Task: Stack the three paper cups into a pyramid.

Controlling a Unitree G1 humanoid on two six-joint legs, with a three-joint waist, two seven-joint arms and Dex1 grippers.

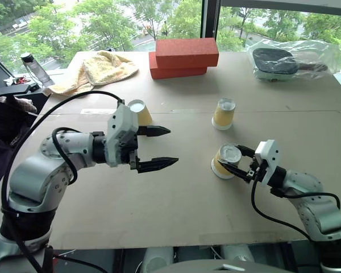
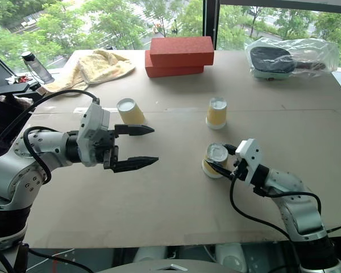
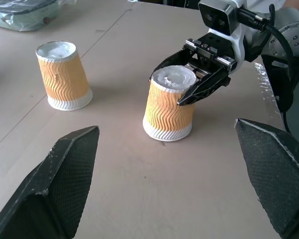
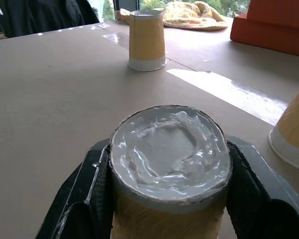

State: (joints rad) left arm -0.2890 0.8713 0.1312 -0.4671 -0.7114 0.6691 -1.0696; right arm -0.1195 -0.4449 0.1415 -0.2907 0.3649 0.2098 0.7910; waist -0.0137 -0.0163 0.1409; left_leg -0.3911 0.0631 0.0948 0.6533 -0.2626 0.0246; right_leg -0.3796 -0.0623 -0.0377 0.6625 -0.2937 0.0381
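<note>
Worktop: brown board surface, seam running across the middle.
Near cup: upside down, white base up, standing on the worktop at the right front; gripped near its top.
Middle cup: upside down, standing free just behind the near cup, apart from it.
Left cup: upside down, standing flat, well apart from the other two, just behind the left hand.
Pyramid: not yet built; all three cups separate, none atop another.
Right hand: black fingers closed on the near cup, one on each side below its base.
Left hand: fingers spread wide, holding nothing, above the worktop, pointing toward the near cup.
Red bricks: two, stacked, far edge centre.
Towel: yellow, crumpled, far left.
Plastic bag: clear, dark item inside, far right.
Bottle: far left edge.
</note>
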